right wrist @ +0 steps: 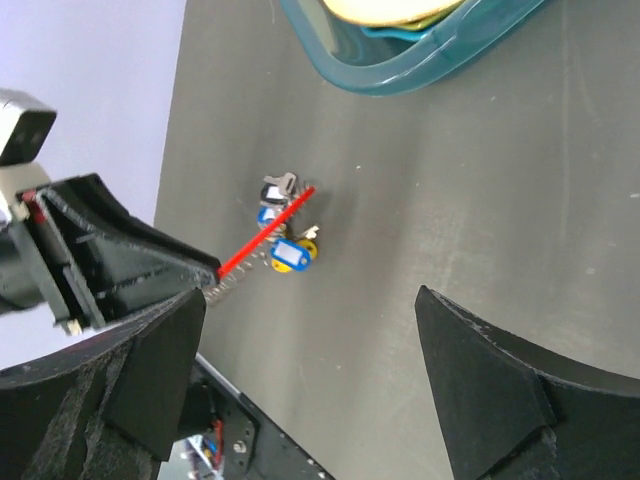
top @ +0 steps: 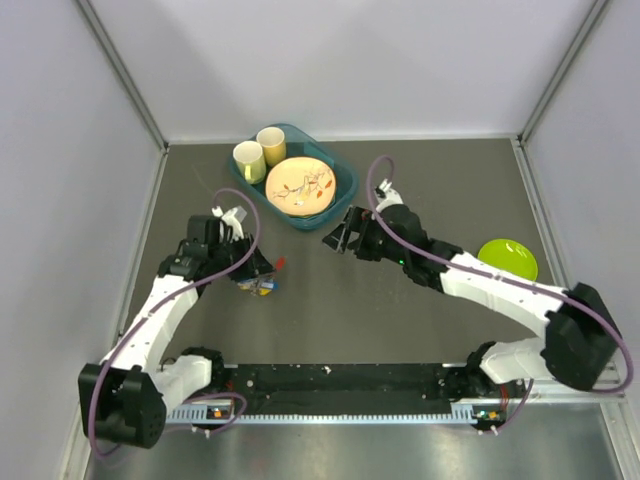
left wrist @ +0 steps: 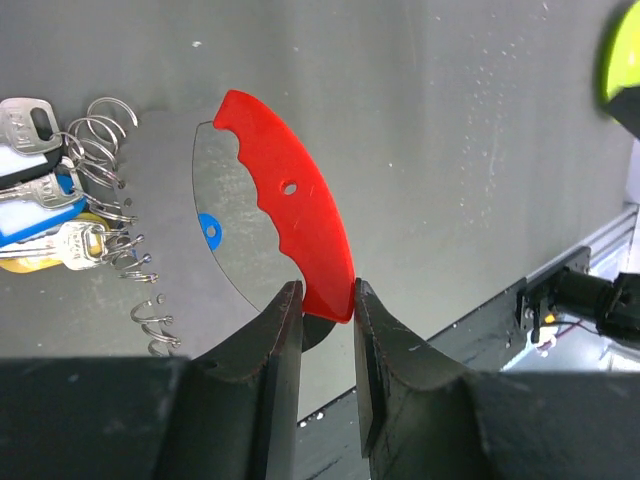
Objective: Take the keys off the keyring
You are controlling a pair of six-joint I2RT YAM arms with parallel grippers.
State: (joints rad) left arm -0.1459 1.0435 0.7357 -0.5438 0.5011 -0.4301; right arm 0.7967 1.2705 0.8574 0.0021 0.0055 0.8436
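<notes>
Teal tray beyond keys, keyring

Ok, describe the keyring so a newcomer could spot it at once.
From the teal tray, come nearer and left to the left gripper. It pinches the keyring: a bright red crescent clip, small keys bunched beside it; nothing else nearby is red.

Count, positions taken from the teal tray: 1 teal tray. 2 yellow cups inside it, far-left end. 1 patterned plate inside it, beside the cups. 1 lime-green plate well to its right. 1 keyring, red clip, near-left of it. keys on the keyring: at least 3, bunched, exact number unclear. 2 arms.
</notes>
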